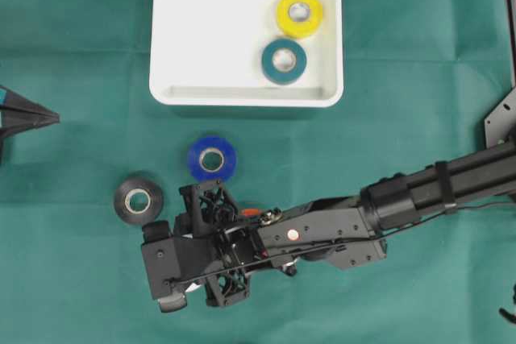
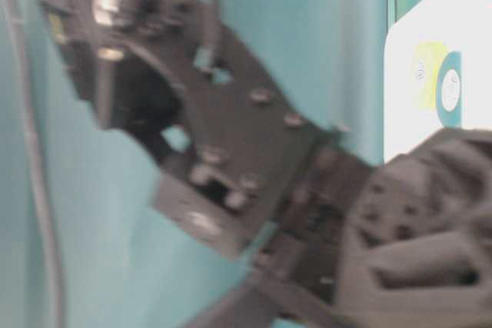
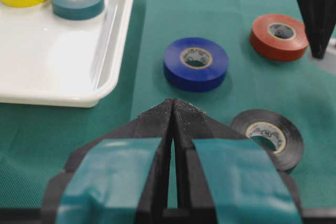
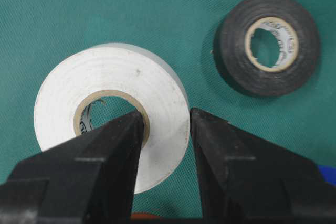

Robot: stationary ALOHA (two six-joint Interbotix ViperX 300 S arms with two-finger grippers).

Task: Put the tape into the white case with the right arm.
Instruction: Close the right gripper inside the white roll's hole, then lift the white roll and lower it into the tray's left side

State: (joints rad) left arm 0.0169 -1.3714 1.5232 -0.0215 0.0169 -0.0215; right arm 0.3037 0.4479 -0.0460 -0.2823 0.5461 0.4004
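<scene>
Green cloth [image 4: 105, 9]: right pincer [image 4: 167, 124] pinches white tape [image 4: 110, 108] (hidden overhead).

A teal-green cloth [image 1: 403, 78] covers the whole worktop, its fine weave showing in the close wrist views. Faint creases run across it, and the light is even and diffuse, leaving only soft shadows on the cloth. No wall, floor or window can be made out; the table-level view gives only a blurred teal backdrop [image 2: 323, 36].
</scene>
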